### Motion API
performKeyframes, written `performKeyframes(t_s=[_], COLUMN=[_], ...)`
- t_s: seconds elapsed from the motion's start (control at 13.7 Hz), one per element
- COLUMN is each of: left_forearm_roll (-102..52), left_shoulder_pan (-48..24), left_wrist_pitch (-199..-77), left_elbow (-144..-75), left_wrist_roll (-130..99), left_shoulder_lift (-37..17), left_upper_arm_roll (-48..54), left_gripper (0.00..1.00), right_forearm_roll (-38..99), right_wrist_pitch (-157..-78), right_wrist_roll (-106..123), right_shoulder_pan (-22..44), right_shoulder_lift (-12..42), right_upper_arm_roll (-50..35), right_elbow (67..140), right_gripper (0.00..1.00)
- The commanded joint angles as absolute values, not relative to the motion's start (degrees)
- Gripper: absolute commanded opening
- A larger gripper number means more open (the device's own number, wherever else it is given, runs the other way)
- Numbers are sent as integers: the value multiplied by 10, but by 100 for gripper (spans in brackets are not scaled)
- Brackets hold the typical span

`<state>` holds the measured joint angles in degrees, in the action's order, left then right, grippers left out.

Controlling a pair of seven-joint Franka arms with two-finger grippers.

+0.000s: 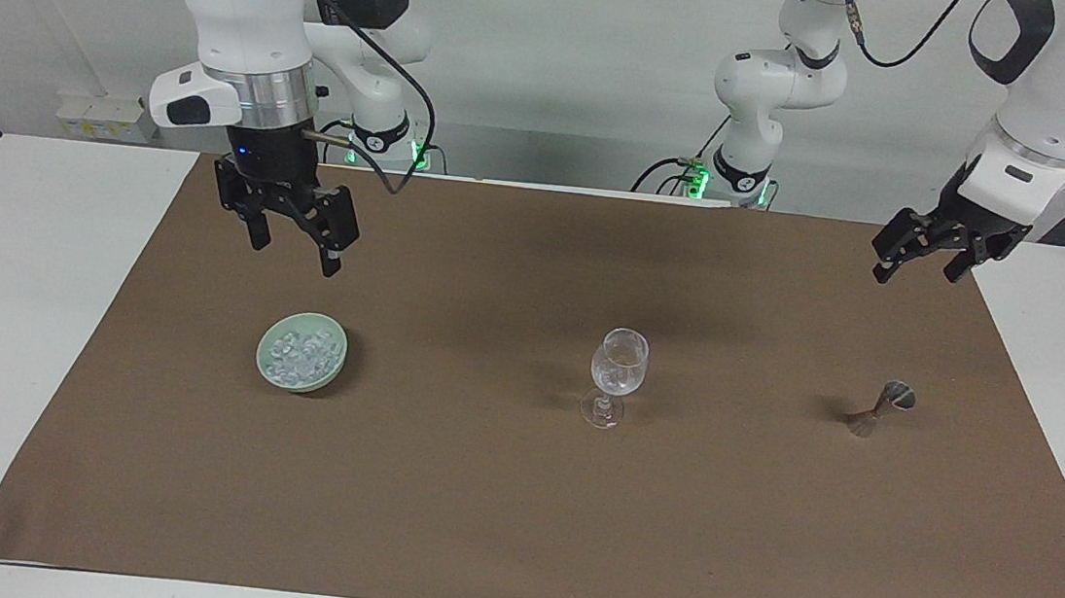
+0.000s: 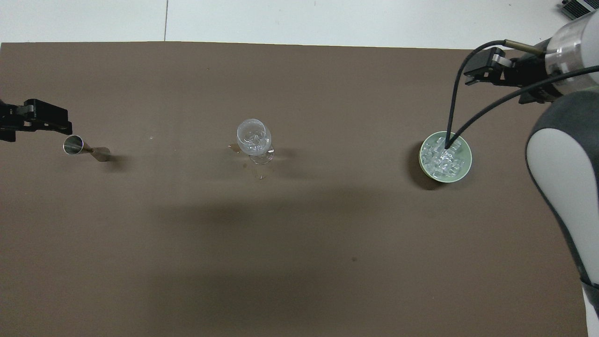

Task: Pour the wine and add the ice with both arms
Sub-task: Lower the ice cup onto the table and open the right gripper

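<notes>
mat point(image 1: 510, 531): brown sheet over the white table, carries everything below.
right arm point(image 1: 238, 7): raised over the mat at its own end; right gripper point(image 1: 289, 241) hangs above bare mat beside the bowl, jaws spread wide, empty.
left arm point(image 1: 1051, 85): waits; left gripper point(image 1: 923, 249) up at the mat's edge, fingers apart, empty.
bowl point(image 1: 267, 352): green, toward the right arm's end.
glass point(image 1: 617, 376): stemmed, mid-mat, cubes inside; judged fragile, top-heavy, take by the stem.
jigger point(image 1: 882, 408): metal, toward the left arm's end.
ice point(image 1: 302, 355): heaped in the bowl; judged light, hard, slippery, likely to squirt out; pinch one cube on flat faces.
</notes>
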<state>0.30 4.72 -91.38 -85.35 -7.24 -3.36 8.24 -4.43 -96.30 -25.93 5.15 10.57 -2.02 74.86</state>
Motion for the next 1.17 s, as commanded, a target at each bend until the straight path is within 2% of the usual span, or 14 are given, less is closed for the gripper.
performKeyframes(t_s=[0.0,0.22,0.66,0.88,1.1], left_forearm_roll=[-3,-4,-3,-3,-4], left_shoulder_pan=[41,41,41,42,41], left_wrist_pitch=[-922,-921,-920,-920,-919], left_elbow=[-860,-860,-860,-860,-860], left_wrist_roll=[-65,-65,-65,-65,-65], left_shoulder_lift=[-31,-31,-31,-30,-30], left_upper_arm_roll=[76,76,76,76,76], left_gripper=[100,100,100,100,100], right_forearm_roll=[-26,-26,-11,-4,1], right_wrist_pitch=[-927,-896,-905,-924,-932], right_wrist_roll=[-204,-159,-79,-43,-28], right_shoulder_pan=[51,51,50,17,15], right_shoulder_lift=[86,66,5,-28,-47], right_upper_arm_roll=[4,28,75,69,70], right_elbow=[762,772,864,919,950], right_gripper=[100,100,100,100,100])
